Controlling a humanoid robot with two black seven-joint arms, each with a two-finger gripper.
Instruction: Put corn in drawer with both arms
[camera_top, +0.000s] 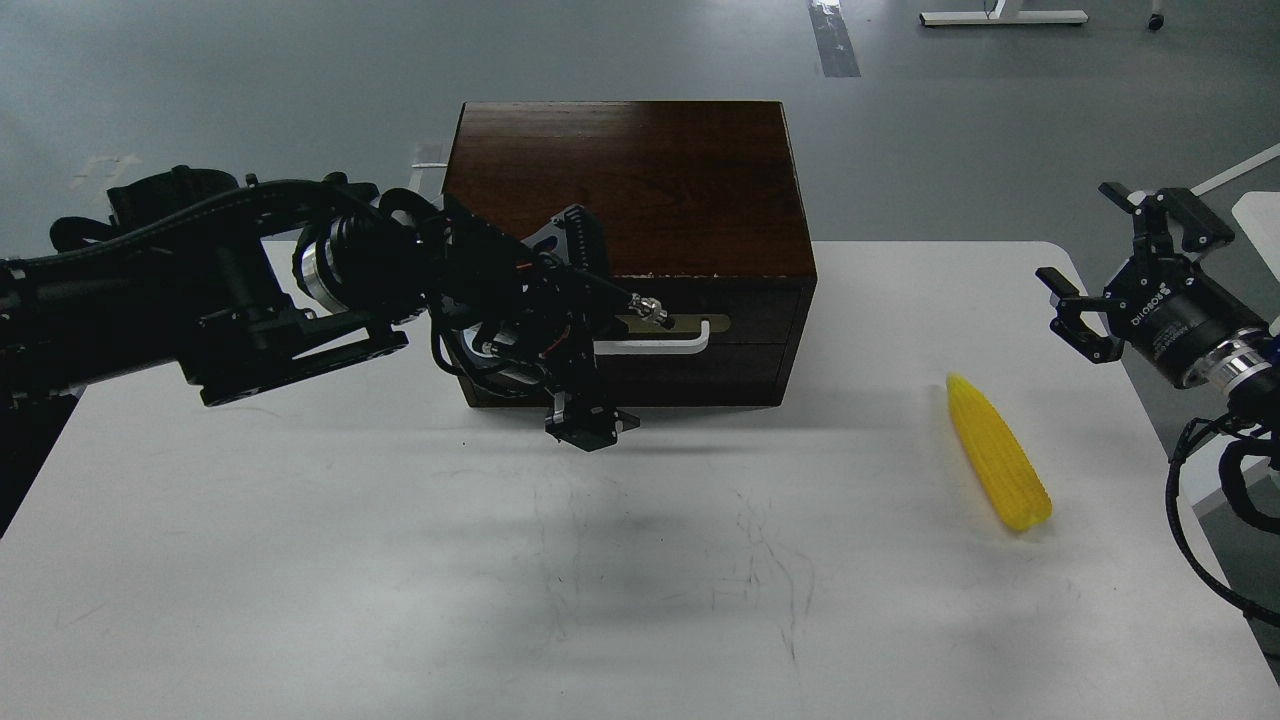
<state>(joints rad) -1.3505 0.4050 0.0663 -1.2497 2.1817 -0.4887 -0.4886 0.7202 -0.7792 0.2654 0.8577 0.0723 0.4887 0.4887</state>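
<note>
Your left gripper (590, 330) sits in front of the drawer (690, 340), fingers spread apart, one above and one below its white handle (655, 345). Your right gripper (1120, 265), marked "ROBOTIQ", hangs released at the table's (400, 560) right edge. The corn (997, 452) lies free near that edge.

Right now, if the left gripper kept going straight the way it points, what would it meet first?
The left gripper points mostly down, so it would probably meet the white table top first. Depth is unclear; it may already be touching the drawer handle.
</note>
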